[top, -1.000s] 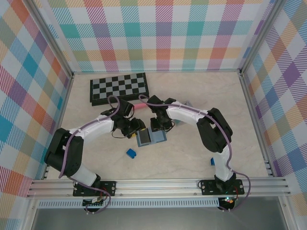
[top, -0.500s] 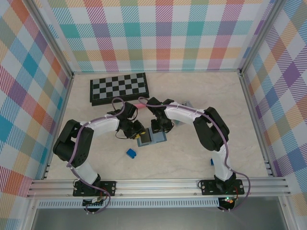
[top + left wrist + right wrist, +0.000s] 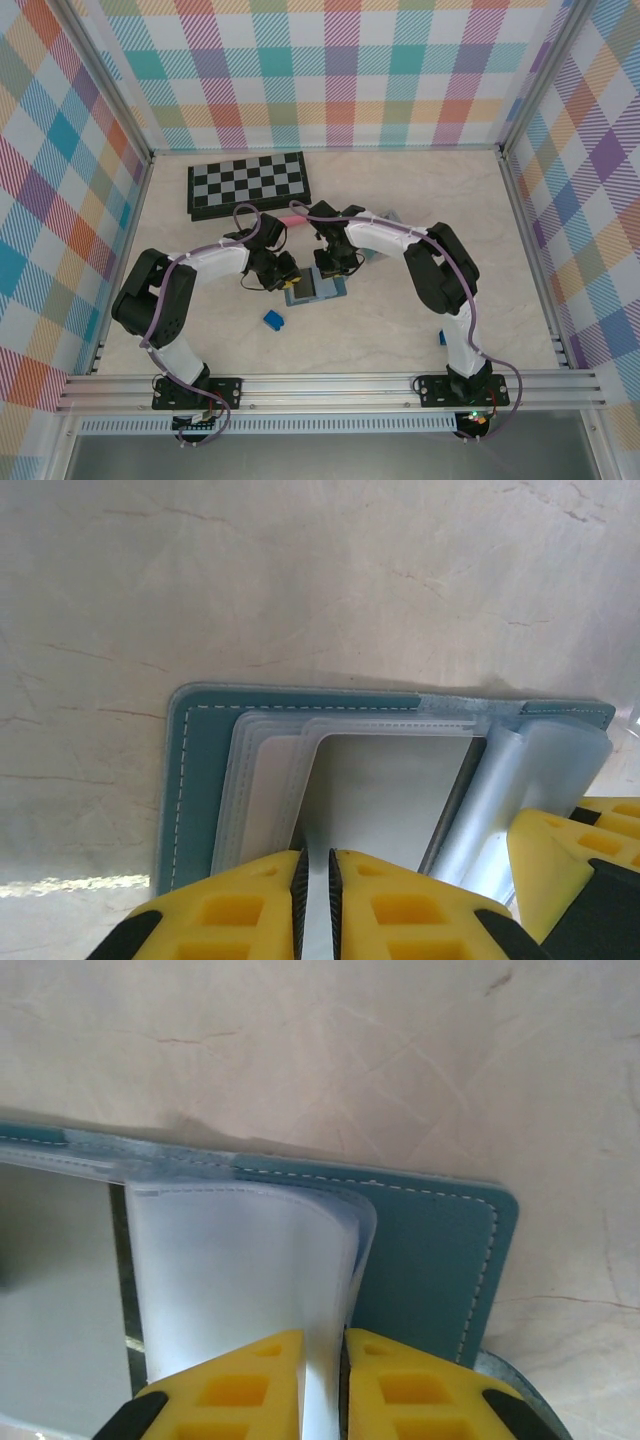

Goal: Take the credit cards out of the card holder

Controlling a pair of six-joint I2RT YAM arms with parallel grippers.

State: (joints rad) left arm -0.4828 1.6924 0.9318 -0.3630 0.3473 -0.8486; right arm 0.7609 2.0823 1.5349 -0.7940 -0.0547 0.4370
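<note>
The card holder (image 3: 318, 289) lies open on the table between both arms. Its slate-blue cover (image 3: 190, 780) carries a stack of clear sleeve pockets (image 3: 262, 770). My left gripper (image 3: 316, 880) is shut on the near edge of a grey credit card (image 3: 390, 790) that rises at an angle off the sleeves; from above that gripper (image 3: 286, 280) sits at the holder's left edge. My right gripper (image 3: 322, 1380) is shut on a curled clear sleeve (image 3: 240, 1280) over the right half of the cover (image 3: 430, 1250); from above it (image 3: 326, 267) sits at the holder's far edge.
A folded chessboard (image 3: 248, 183) lies at the back left. A small blue block (image 3: 272, 319) sits just in front of the holder, another (image 3: 442, 338) by the right arm's base. A grey box (image 3: 388, 217) is behind the right arm. Plaid walls enclose the table.
Both grippers have closed, the left on the grey card and the right on the clear sleeve. The left arm's elbow has swung in toward the middle.
</note>
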